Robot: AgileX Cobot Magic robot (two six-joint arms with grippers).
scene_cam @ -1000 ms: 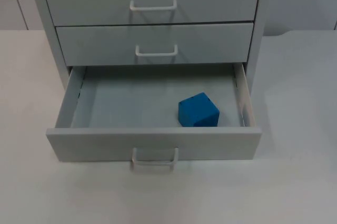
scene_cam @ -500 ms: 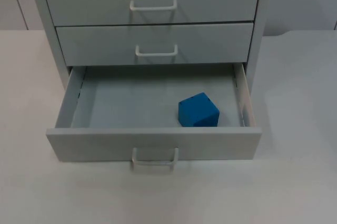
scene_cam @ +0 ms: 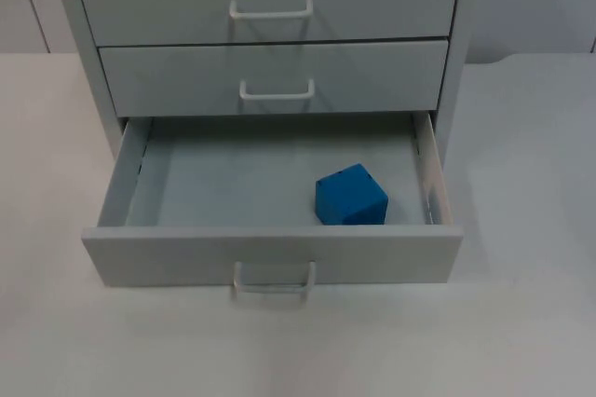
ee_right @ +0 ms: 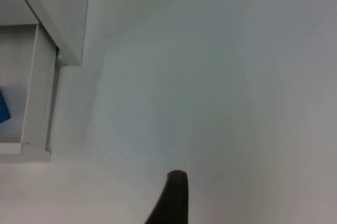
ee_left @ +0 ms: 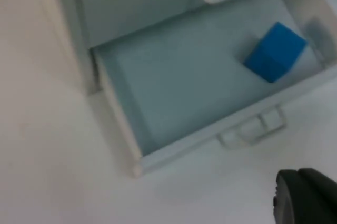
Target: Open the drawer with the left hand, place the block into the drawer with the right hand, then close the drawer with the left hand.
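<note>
- While the bottom drawer (scene_cam: 270, 194) stands pulled out of the grey cabinet (scene_cam: 270, 34), the blue block (scene_cam: 350, 196) lies inside it on the floor, near the front panel and toward the cabinet's right side; it also shows from the left wrist (ee_left: 275, 51).
- Judged from this, opening and placing are complete; closing remains.
- Left gripper (ee_left: 305, 200): positioned above the table (scene_cam: 521, 322) in front of and to the left of the open drawer, not touching it. Its fingers are pressed together.
- Right gripper (ee_right: 171, 197): waiting over bare table to the right of the cabinet; finger state cannot be told.
- Handling, drawer: it appears a rigid box on side rails, likely light with only one block aboard; it should slide straight with modest force.
- Point of hold: the pale bar handle (scene_cam: 273, 280) at the middle of the front panel, or a flat push on the panel beside it. A central push should avoid skewing the drawer.
- Handling, block: it looks hard-edged, solid and small; it may slide on the smooth floor if the drawer is shut abruptly.
</note>
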